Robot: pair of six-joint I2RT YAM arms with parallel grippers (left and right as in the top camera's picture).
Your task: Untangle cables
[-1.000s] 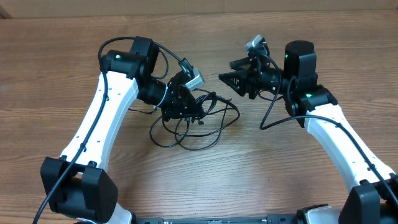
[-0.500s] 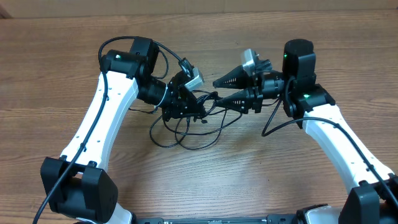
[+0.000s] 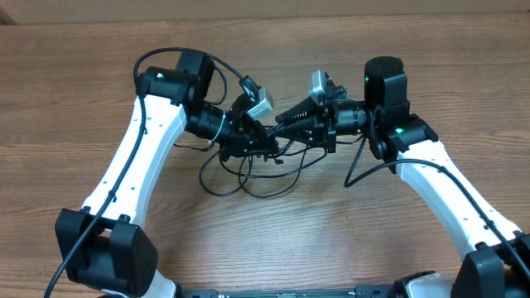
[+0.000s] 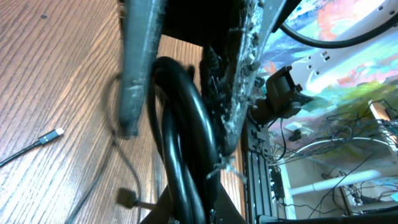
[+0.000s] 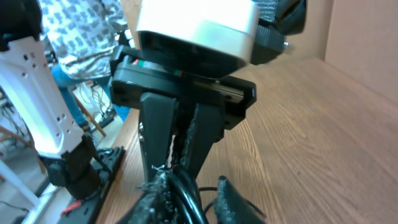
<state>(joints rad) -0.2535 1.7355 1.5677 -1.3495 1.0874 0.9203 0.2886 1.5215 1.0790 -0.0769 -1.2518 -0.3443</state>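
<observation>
Two white robot arms work one wooden counter [image 3: 348, 240] — the left arm [image 3: 141, 157] and the right arm [image 3: 451, 186]. Each carries a single claw: left claw [image 3: 252, 139], right claw [image 3: 283, 126]. One tangle of thin black cables [image 3: 248, 180] — its strands too knotted to count. Two plug ends show: one silvery plug end [image 4: 51, 135], one dark plug end [image 4: 127, 198].

No readable text, labels, or numbers
</observation>
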